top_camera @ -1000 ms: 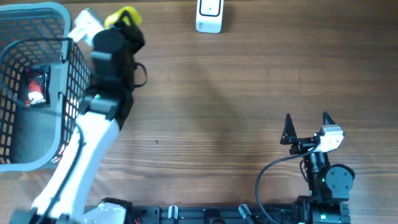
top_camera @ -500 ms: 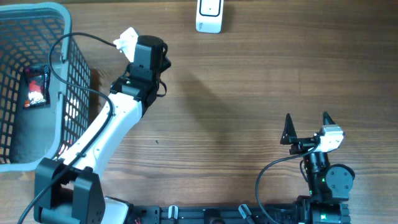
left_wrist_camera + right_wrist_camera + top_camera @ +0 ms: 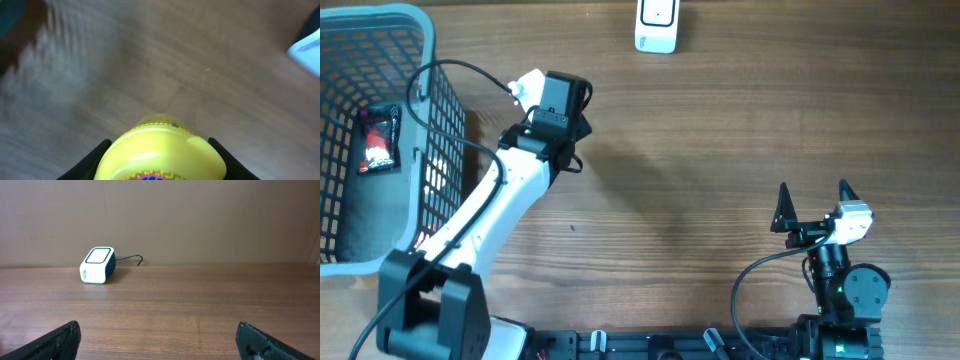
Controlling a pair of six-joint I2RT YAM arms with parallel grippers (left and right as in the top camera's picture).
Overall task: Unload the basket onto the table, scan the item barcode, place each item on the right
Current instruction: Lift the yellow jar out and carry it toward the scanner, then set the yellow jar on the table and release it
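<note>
The item is a glossy yellow rounded container (image 3: 160,150) with a coloured label edge at the bottom of the left wrist view. My left gripper (image 3: 159,146) is shut on it, one black finger on each side. From overhead the left gripper (image 3: 555,100) hovers over the table left of centre and hides the item. The white scanner (image 3: 657,25) stands at the far edge, also in the right wrist view (image 3: 97,265). My right gripper (image 3: 813,200) rests open and holds nothing near the front right.
A grey-blue wire basket (image 3: 420,30) fills the left side, with a red and black packet (image 3: 380,138) inside. The scanner's cable (image 3: 131,258) trails behind it toward the wall. A pale blue corner (image 3: 306,46) shows at the left wrist view's upper right.
My left arm has swung right from the basket rim out over the table, carrying the yellow item. The right arm has not moved.
</note>
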